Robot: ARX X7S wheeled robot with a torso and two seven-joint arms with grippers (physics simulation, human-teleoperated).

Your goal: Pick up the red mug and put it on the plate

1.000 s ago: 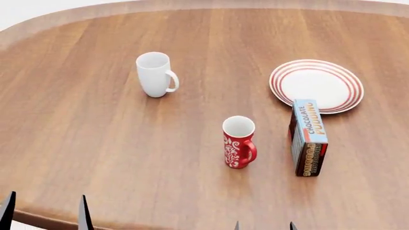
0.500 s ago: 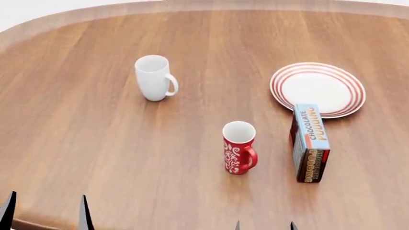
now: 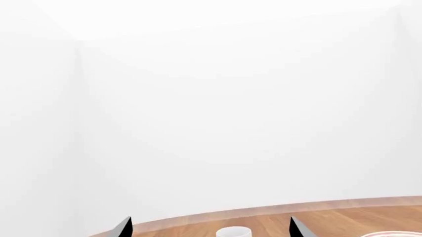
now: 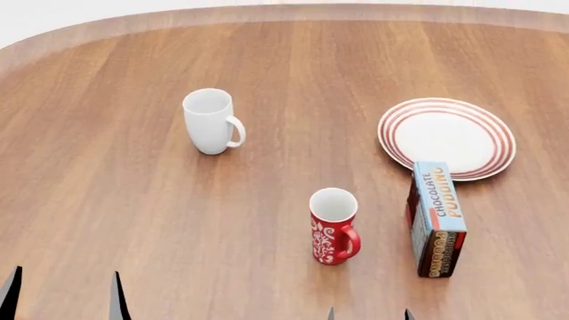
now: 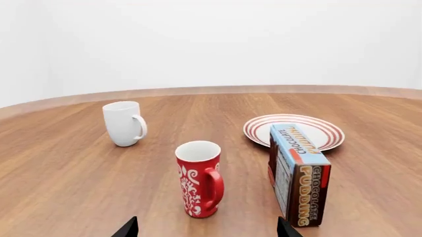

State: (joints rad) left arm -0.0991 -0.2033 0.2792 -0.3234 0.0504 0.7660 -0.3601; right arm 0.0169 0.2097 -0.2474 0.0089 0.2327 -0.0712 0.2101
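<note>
Red mug: the red mug (image 4: 334,227) is seen upright on the wooden table (image 4: 133,213), white inside, with a white swirl pattern on its side and its red handle turned toward the robot's right. In the right wrist view it (image 5: 199,178) is found directly ahead of that camera, between the two fingertips.

Plate: the plate (image 4: 446,138) is laid flat on the table, farther from the robot than the red mug and to its right, well apart from it. Nothing is carried on it.

Pudding box: a chocolate pudding box (image 4: 436,217) is stood on its long edge just right of the red mug, apart from it. Its far end is seen at the plate's near rim; contact cannot be told.

White mug: a plain white mug (image 4: 210,121) is set upright to the left of the red mug and farther away, well apart from it.

Left gripper: only the two dark fingertips of the left gripper (image 4: 62,293) are shown at the lower edge of the head view. They are held widely spread, with nothing between them, near the table's near edge.

Right gripper: only two small dark tips of the right gripper (image 4: 367,313) are shown, on the near side of the red mug. They are held apart, and nothing is touched or gripped.
</note>
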